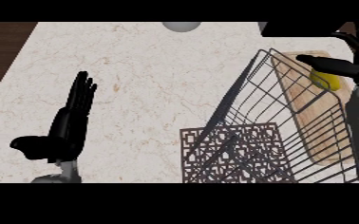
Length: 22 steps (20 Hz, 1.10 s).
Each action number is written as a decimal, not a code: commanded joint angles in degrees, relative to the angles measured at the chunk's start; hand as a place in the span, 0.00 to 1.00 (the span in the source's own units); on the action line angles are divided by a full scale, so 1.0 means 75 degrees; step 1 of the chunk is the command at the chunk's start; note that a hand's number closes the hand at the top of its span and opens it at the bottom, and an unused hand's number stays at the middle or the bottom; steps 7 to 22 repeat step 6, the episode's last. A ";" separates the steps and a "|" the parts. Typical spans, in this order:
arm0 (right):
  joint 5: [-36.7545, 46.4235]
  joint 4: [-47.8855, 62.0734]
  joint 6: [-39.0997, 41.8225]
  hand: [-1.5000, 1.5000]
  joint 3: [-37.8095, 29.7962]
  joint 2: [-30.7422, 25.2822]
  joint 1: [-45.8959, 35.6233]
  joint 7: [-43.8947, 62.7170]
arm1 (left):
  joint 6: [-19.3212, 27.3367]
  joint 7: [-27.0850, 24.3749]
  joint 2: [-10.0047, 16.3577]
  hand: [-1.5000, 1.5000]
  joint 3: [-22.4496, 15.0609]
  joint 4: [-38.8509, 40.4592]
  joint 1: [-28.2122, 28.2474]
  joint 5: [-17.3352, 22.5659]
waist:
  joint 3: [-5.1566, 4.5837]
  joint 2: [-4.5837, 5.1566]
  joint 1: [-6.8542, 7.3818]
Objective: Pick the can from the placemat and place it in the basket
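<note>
Can (326, 81) at basket (231, 93), far right.
Right hand (326, 64) pinches the can; left hand (70, 119) open, fingers up, near left.

Your left hand (69, 123) shows at the lower left of the head view. It is resting with the fingers straight, close together and pointing up the view, and the thumb stuck out to the left. A short piece of its grey forearm (61, 175) comes in from the lower edge beneath it, and nothing is in that hand.

Your right hand (324, 63) is far off at the upper right and mostly cut by the view's edge. You see one black digit reaching leftward, curled over the top of the yellow can (326, 82). The rest of the hand is hidden.
</note>
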 commanded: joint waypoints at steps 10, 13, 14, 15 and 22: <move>-0.1452 0.1582 0.2196 0.00 -0.1049 -0.1185 0.0261 -0.1593 | 0.0147 0.0536 -0.0085 0.50 -0.0006 -0.0381 -0.0220 -0.0142 | 0.0010 0.0020 0.0035; -0.1452 0.1582 0.2196 0.00 -0.1049 -0.1185 0.0261 -0.1593 | 0.0147 0.0536 -0.0085 0.50 -0.0006 -0.0381 -0.0220 -0.0142 | 0.0010 0.0020 0.0035; -0.1452 0.1582 0.2196 0.00 -0.1049 -0.1185 0.0261 -0.1593 | 0.0147 0.0536 -0.0085 0.50 -0.0006 -0.0381 -0.0220 -0.0142 | 0.0010 0.0020 0.0035; -0.1452 0.1582 0.2196 0.00 -0.1049 -0.1185 0.0261 -0.1593 | 0.0147 0.0536 -0.0085 0.50 -0.0006 -0.0381 -0.0220 -0.0142 | 0.0010 0.0020 0.0035; -0.1452 0.1582 0.2196 0.00 -0.1049 -0.1185 0.0261 -0.1593 | 0.0147 0.0536 -0.0085 0.50 -0.0006 -0.0381 -0.0220 -0.0142 | 0.0010 0.0020 0.0035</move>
